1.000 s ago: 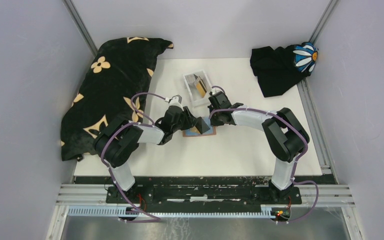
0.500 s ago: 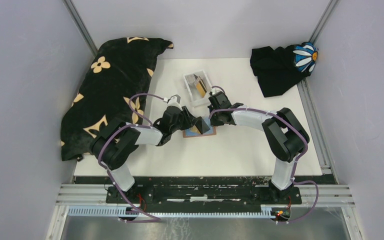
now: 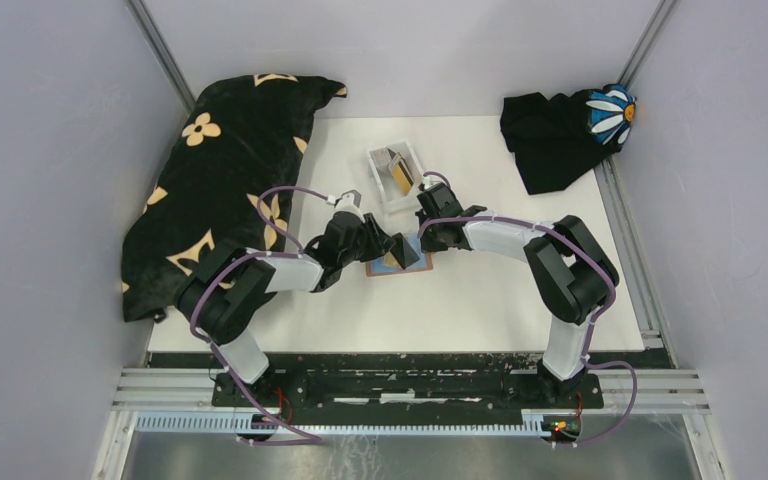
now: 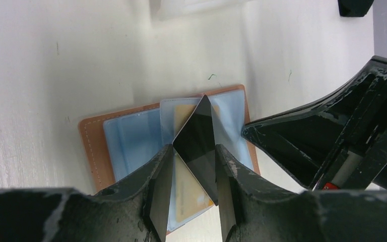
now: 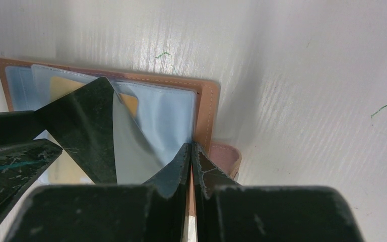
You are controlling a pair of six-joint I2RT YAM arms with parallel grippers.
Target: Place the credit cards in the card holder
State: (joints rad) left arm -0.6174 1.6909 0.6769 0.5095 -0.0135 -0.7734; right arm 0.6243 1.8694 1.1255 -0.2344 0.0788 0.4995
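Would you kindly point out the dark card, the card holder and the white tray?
dark card (image 4: 195, 146): left wrist view, middle of its face.
card holder (image 4: 88, 151): left wrist view, tan leather edge.
white tray (image 3: 397, 198): top view, near end.

No legible txt, brand, label or nos. on credit cards (image 4: 196, 143) or card holder (image 4: 91, 151).

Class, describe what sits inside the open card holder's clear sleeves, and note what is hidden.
A gold-yellow card lies in one clear sleeve of the card holder. The dark card in the left gripper covers its middle; anything deeper is hidden.
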